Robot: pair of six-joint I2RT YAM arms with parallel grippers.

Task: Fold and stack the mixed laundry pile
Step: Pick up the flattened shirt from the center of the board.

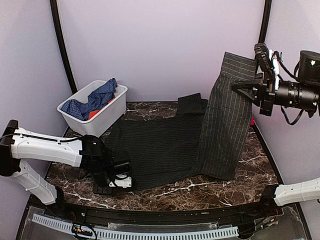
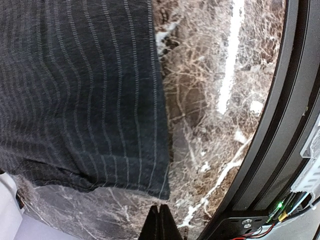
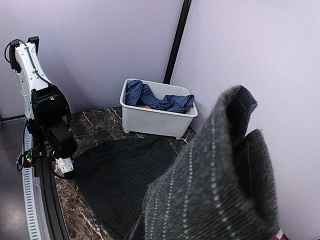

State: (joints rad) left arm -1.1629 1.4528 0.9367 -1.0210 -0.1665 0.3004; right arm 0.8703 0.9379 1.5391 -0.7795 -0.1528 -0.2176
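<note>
While one shirt [image 1: 165,150] drapes, one bin [image 1: 109,119] holds one blue garment [image 1: 95,100].

The pinstriped shirt [image 1: 165,150] is matt charcoal woven cloth with thin pale stripes; close to the right wrist camera its weave looks coarse and slightly fuzzy. The worktop [image 1: 250,170] has a polished dark brown marble look with white veins, ringed by a smooth black rim [image 2: 290,125]. The bin [image 1: 100,120] is smooth white plastic with a dull sheen, and the blue checked garment [image 1: 95,100] in it is soft, crumpled cloth. The 2 arms, left arm [image 1: 45,147] and right arm [image 1: 300,191], have smooth white plastic shells and matt black housings. The walls [image 1: 160,45] are plain, matt lilac.
</note>
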